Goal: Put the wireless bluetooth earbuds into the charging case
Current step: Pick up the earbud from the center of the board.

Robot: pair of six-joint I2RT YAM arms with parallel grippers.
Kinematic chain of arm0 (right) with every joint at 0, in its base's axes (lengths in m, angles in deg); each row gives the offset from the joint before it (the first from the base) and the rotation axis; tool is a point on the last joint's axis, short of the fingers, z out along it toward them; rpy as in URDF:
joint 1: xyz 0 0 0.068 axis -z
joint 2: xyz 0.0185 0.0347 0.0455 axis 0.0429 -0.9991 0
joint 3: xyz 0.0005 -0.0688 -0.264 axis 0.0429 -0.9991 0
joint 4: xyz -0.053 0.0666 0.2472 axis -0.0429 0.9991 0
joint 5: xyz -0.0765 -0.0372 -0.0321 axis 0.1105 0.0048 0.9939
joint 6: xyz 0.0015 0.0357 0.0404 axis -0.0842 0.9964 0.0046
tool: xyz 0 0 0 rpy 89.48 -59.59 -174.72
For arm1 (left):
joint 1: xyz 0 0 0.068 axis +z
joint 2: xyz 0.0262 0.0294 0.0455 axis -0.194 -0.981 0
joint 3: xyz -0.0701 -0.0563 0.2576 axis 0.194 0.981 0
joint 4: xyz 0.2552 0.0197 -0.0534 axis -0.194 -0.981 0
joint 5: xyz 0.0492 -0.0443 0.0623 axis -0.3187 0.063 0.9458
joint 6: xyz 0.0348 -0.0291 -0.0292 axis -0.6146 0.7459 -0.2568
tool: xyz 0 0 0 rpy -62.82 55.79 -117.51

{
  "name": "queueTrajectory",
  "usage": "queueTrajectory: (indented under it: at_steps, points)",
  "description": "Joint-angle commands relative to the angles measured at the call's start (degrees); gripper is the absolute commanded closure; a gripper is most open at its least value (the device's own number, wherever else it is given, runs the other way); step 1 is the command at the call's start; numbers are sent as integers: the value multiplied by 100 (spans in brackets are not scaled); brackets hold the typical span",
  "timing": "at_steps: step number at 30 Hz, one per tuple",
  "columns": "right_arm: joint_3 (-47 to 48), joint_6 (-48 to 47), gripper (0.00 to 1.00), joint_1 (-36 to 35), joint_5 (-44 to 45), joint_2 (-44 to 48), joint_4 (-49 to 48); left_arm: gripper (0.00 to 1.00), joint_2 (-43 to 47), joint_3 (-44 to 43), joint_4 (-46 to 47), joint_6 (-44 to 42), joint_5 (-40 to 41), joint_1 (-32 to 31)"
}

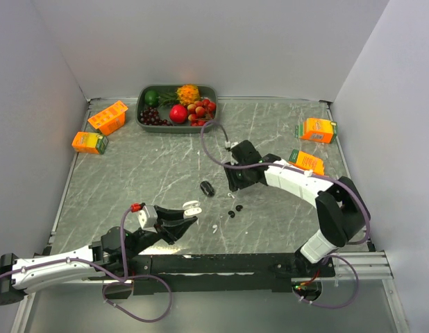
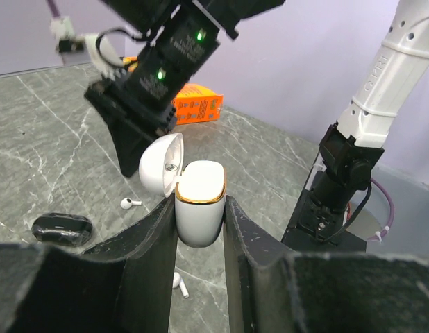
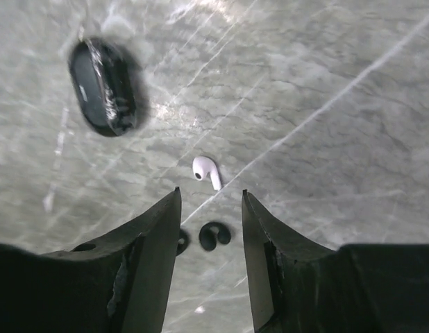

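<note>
White gold-rimmed charging case (image 2: pixel 199 187), lid open, clamped in the left gripper (image 2: pixel 199 208).
The right gripper (image 3: pixel 211 193) hangs parted over the grey marble worktop (image 3: pixel 325 104); a white stemmed earbud (image 3: pixel 206 171) lies just ahead of its fingers, two glossy black earbuds (image 3: pixel 213 236) between them, a black oval case (image 3: pixel 103 87) nearby.

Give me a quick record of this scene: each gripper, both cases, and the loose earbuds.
left gripper: shut on the white charging case, lid open
right gripper: open, holding nothing, over the table
black case: lying on the table, apart from both grippers
white earbuds: two, loose on the table
black earbuds: two, on the table under the right gripper's open fingers
</note>
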Motion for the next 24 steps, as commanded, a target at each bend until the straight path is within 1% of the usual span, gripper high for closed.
queueTrajectory:
  at_steps: [1, 2, 3, 5, 7, 10, 16, 24]
  points:
    - [-255, -662, 50, -125, 218, -108, -453, 99, 41, -159, 123, 25, -169, -25]
    - [-281, -680, 44, -143, 156, -90, -498, 99, 76, -167, 80, 51, -178, -33]
    - [-255, -697, 42, -178, 95, -82, -525, 99, 103, -167, 27, 51, -169, -25]
    - [-151, -776, 38, -318, 207, -142, -490, 99, 164, -150, 18, 60, -125, -42]
    - [-27, -820, 37, -397, 270, -344, -420, 99, 147, -150, 61, 34, -116, -51]
    - [158, -847, 37, -556, 515, -634, -305, 99, 68, -159, 88, 42, -116, -51]
    - [281, -812, 41, -617, 498, -995, -323, 99, 103, -167, 18, 95, -152, -60]
    - [220, -794, 46, -609, 542, -1066, -419, 99, 182, -150, -44, 95, -72, -77]
